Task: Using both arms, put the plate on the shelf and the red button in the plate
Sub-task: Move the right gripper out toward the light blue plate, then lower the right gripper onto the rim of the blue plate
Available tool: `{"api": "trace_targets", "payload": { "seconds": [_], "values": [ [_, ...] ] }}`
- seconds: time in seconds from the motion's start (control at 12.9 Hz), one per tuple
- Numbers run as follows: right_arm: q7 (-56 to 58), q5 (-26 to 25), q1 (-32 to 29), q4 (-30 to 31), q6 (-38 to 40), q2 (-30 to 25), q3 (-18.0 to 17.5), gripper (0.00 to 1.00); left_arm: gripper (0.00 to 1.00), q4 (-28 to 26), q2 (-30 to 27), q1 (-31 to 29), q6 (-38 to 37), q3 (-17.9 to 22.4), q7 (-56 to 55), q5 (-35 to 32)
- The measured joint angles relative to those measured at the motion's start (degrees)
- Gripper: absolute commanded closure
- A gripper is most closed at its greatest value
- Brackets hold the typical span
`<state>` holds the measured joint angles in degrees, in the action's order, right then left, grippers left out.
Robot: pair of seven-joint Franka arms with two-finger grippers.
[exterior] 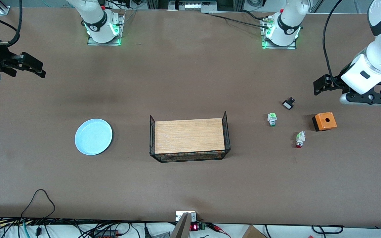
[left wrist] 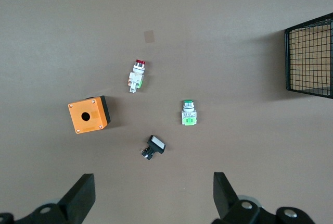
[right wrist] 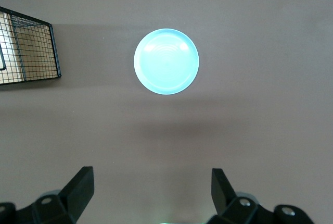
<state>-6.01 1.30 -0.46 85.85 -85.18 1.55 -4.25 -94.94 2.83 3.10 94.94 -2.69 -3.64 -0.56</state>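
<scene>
Brown table (exterior: pixel 184 76) under plate (exterior: pixel 93 137), wire basket (exterior: pixel 189 157), red button (exterior: pixel 300 139).

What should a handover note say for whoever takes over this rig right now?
Left gripper: open, holding nothing, up over the table at the left arm's end, above the cluster of small parts.
Right gripper: open, holding nothing, up over the right arm's end of the table.
Plate: flat on the table toward the right arm's end, untouched.
Red button: lying on its side, nearer the front camera than the green button and the orange box.
Wire basket with wooden floor: mid-table, nothing in it.
Done: nothing yet.
Left: pick up the plate and red button, and place both.
</scene>
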Motion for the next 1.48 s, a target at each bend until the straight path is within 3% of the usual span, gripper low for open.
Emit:
{"api": "trace_targets", "payload": {
  "seconds": [0.31, 0.7, 0.93, 1.48],
  "values": [
    [0.0, 0.0, 0.0, 0.0, 1.3, 0.5, 0.0, 0.00, 0.00, 0.0, 0.0, 0.0, 0.0, 0.0, 0.0, 0.0],
    [1.2, -1.2, 0.0, 5.3, 2.6, 1.8, 0.0, 0.00, 0.00, 0.0, 0.0, 0.0, 0.0, 0.0, 0.0, 0.0],
    [14.3, -1.2, 0.0, 10.3, -2.6, 1.9, -0.1, 0.00, 0.00, 0.0, 0.0, 0.0, 0.0, 0.0, 0.0, 0.0],
    [50.1, -1.3, -1.5, 26.9, -24.8, 2.3, 0.2, 0.00, 0.00, 0.0, 0.0, 0.0, 0.0, 0.0, 0.0, 0.0]
  ]
}}
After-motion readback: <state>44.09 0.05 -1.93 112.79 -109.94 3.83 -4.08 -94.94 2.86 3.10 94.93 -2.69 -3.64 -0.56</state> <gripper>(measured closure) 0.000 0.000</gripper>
